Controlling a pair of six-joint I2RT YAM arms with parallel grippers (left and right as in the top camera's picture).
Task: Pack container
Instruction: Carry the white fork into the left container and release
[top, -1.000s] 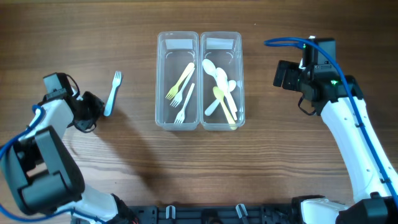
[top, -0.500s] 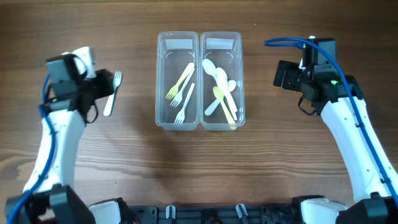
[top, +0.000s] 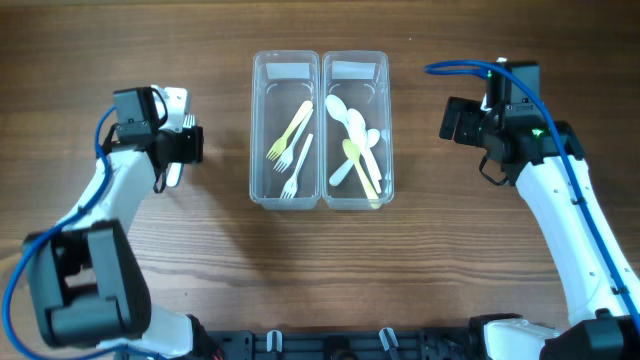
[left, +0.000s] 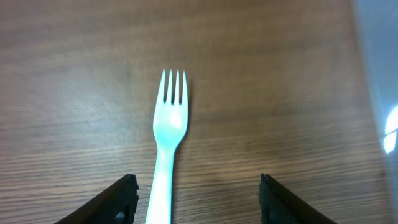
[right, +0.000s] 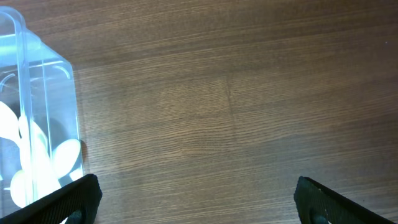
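Two clear plastic containers stand side by side. The left one (top: 257, 130) holds yellow and white forks (top: 291, 147); the right one (top: 386, 130) holds spoons (top: 352, 135). A pale blue plastic fork (left: 169, 134) lies flat on the wood, tines pointing away in the left wrist view. My left gripper (left: 198, 186) is open, and the fork's handle runs between its fingers, closer to the left one. From overhead that gripper (top: 183, 145) covers most of the fork. My right gripper (right: 198, 190) is open over bare wood, right of the containers (right: 43, 124).
The wooden table (top: 450, 260) carries only the containers and the fork. A blue cable (top: 460, 68) loops off the right arm. The right arm's body (top: 570, 230) runs down the right side.
The left arm swung up and to the right until its gripper sat over the fork, and that gripper went from shut to open. The right arm stayed put.
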